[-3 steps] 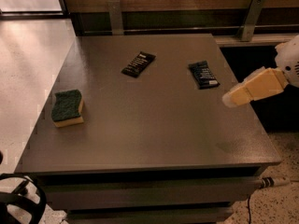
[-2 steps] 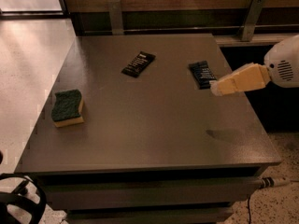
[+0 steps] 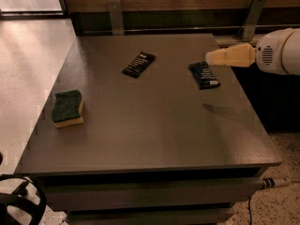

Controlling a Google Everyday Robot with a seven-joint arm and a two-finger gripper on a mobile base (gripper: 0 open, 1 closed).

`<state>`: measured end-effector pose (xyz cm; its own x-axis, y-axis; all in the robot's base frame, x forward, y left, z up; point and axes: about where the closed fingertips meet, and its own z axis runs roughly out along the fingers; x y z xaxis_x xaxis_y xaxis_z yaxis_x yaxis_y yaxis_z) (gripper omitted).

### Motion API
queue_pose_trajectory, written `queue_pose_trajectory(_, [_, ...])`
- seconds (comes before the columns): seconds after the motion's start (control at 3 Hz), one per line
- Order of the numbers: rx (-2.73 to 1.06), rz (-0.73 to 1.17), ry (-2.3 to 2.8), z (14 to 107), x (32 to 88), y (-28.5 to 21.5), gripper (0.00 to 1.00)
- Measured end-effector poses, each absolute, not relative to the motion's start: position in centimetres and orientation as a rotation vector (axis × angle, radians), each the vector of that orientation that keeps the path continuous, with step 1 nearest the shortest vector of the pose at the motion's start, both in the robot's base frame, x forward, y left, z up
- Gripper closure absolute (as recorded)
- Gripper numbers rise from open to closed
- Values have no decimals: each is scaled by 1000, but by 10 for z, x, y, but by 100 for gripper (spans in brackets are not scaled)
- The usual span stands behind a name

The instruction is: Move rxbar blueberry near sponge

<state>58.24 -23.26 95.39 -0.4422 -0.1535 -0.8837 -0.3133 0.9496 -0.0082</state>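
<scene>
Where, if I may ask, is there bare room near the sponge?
Bare: the table in front, from the sponge across to the right edge, and between sponge and black bar. Busiest at the far right, where the gripper hovers by the rxbar blueberry.

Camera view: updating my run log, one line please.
cream gripper: beside navy-blue wrapped snack bar; bar: flat on grey table; green-topped yellow sponge: table's left side

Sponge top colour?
Dark green top over yellow foam on the sponge, camera view. The pincer hovers near the rxbar blueberry.
</scene>
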Motion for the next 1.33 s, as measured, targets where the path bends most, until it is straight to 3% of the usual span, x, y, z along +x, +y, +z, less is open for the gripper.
queue_pose_trajectory(1.33, [-366,152,2136,904,621,-211,0])
